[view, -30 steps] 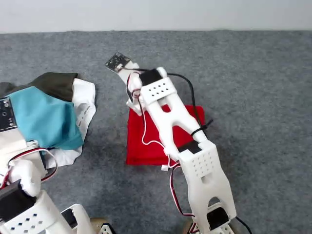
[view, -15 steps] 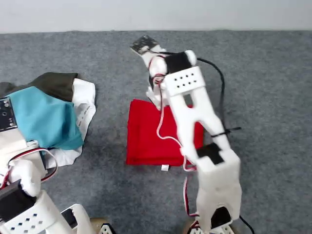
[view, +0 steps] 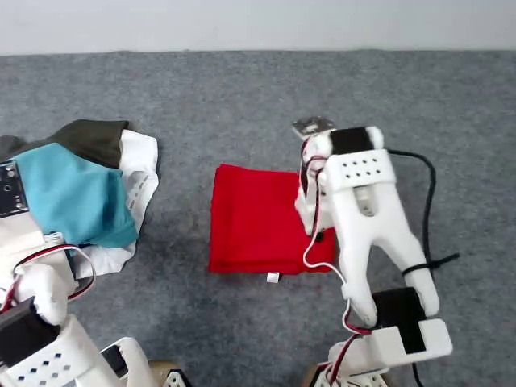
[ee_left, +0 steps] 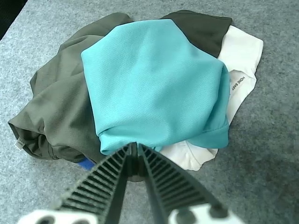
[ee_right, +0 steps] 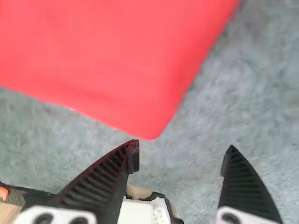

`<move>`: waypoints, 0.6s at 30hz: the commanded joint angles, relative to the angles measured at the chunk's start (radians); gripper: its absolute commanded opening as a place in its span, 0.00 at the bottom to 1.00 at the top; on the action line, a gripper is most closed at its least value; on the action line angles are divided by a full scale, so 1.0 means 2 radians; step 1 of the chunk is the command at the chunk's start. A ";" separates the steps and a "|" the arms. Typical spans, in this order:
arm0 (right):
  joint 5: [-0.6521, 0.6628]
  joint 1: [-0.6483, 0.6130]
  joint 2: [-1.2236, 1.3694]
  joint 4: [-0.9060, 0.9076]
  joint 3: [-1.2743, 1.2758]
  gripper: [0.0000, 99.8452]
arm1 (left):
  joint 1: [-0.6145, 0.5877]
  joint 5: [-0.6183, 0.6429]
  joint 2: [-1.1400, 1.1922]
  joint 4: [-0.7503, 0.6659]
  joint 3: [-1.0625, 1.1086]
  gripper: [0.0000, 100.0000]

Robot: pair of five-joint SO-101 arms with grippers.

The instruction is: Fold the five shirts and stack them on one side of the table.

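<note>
Red marks the one I judge finished: the red folded shirt [view: 254,222] lies as a flat rectangle at the middle of the grey carpeted tabletop [view: 419,97]. To the left, well apart from it, sits a loose heap. A teal shirt [ee_left: 154,84] lies on top, with an olive-green shirt [ee_left: 56,107] and a white shirt [ee_left: 240,60] under it.

I expect all of this cloth to be light, limp and quick to slump, and the carpet should drag on it rather than let it slide. A pinch on a hem or shoulder edge of the teal one, lifted clear of the rest, seems the safest hold.

The right gripper [ee_right: 182,145] hangs over the red shirt's near corner with its fingers spread apart and nothing between them. The high view hides those fingers under the arm. The left gripper [ee_left: 136,148] hovers at the heap's edge with its fingers pressed together, empty. Its wrist view also catches a blue scrap [ee_left: 85,164] beneath the olive cloth, possibly the fifth shirt, though I cannot be sure.
</note>
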 commanded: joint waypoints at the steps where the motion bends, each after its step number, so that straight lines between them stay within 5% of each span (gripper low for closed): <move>1: -0.025 -0.020 0.009 -0.036 0.001 0.27 | 0.003 0.000 -0.005 -0.013 -0.013 0.02; 18: -0.075 -0.047 0.220 -0.090 0.002 0.26 | 0.004 -0.001 -0.005 -0.041 0.016 0.02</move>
